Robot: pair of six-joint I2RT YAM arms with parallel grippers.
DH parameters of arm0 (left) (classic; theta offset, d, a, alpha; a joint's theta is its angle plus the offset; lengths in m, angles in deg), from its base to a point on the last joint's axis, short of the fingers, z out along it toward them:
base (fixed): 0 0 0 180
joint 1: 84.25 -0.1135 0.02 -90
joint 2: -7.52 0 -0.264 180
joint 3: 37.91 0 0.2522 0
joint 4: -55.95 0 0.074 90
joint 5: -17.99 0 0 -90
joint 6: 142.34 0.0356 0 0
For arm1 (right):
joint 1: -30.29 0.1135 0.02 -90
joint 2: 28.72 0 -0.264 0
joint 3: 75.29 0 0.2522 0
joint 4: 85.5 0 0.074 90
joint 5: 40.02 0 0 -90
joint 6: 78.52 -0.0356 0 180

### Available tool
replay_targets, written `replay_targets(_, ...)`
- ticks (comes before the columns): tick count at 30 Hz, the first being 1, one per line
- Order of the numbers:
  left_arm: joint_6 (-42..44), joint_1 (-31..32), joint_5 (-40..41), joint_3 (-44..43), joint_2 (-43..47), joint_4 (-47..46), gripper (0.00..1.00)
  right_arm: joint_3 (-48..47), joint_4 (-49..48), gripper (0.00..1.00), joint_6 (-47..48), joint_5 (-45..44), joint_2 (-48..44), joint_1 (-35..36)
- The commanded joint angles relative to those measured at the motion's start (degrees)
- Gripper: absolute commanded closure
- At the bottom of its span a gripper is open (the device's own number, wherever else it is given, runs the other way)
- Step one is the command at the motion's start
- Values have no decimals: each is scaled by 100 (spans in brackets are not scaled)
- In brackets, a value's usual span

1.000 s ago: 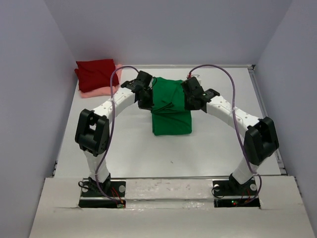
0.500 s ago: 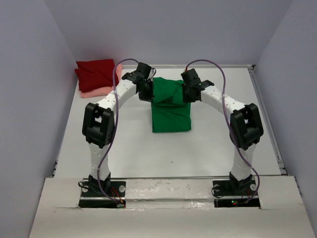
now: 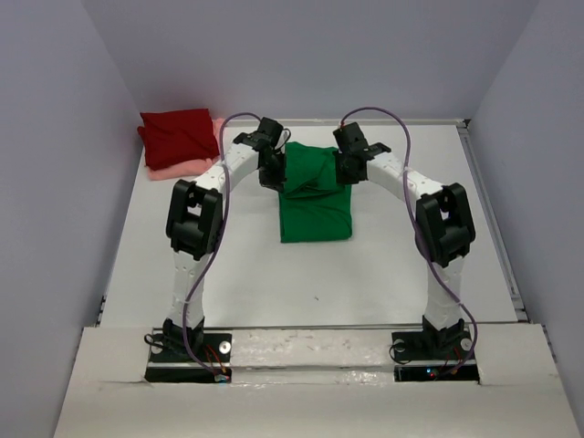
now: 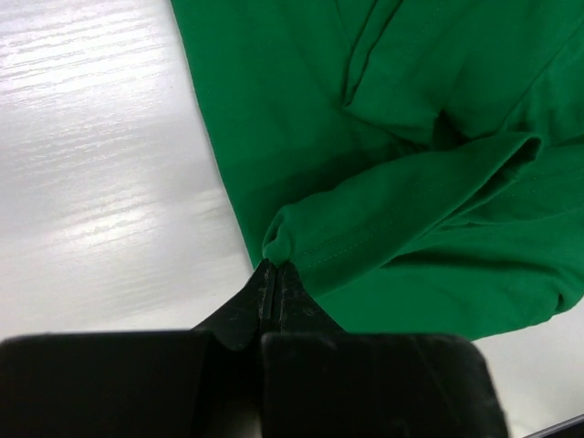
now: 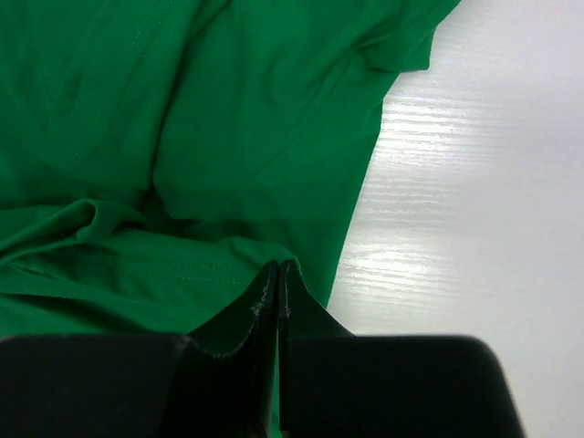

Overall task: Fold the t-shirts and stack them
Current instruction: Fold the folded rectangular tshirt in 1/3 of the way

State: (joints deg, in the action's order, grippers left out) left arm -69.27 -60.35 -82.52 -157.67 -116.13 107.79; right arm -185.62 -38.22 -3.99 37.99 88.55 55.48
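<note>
The left gripper (image 4: 276, 272) and right gripper (image 5: 277, 272) each pinch tight on a fold of the green t-shirt (image 3: 315, 214). The dark red t-shirt (image 3: 178, 132) covers most of the salmon pink t-shirt (image 3: 182, 168).

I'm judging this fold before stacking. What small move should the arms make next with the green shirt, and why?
Probably lower both arms together so the pinched fold lies flat. The left arm and right arm each have jaws shut on an edge of the bright green cloth t-shirt; its far part is bunched, its near part flat on the white table.
</note>
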Motion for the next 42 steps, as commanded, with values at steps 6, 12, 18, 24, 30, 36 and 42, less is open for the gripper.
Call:
replay_targets(6, 76, -52, -5, -641, -115, 234, 100, -362, -21, 91, 105, -277, 409, -75)
replay_targets(12, 22, -43, 242, -844, -80, 173, 100, -730, -100, 47, 377, -286, 770, -199)
replay_targets(18, 313, -8, 338, -984, 70, -161, 100, -1223, -82, 41, 676, -330, 894, -251)
replay_targets(24, 208, 0, 145, -1424, -440, 279, 100, -1311, 14, 40, 860, -339, 543, -251)
replay_targets(30, 32, 9, 320, -1818, -711, 409, 100, -1171, 67, 44, 975, 19, 157, -251)
replay_targets(36, -56, 9, 433, -2251, -1161, 657, 72, -644, 6, 100, 808, 564, -310, -128)
replay_targets(42, -135, 1, 663, -2057, -985, 445, 37, -380, 23, 100, 773, 882, -389, -23)
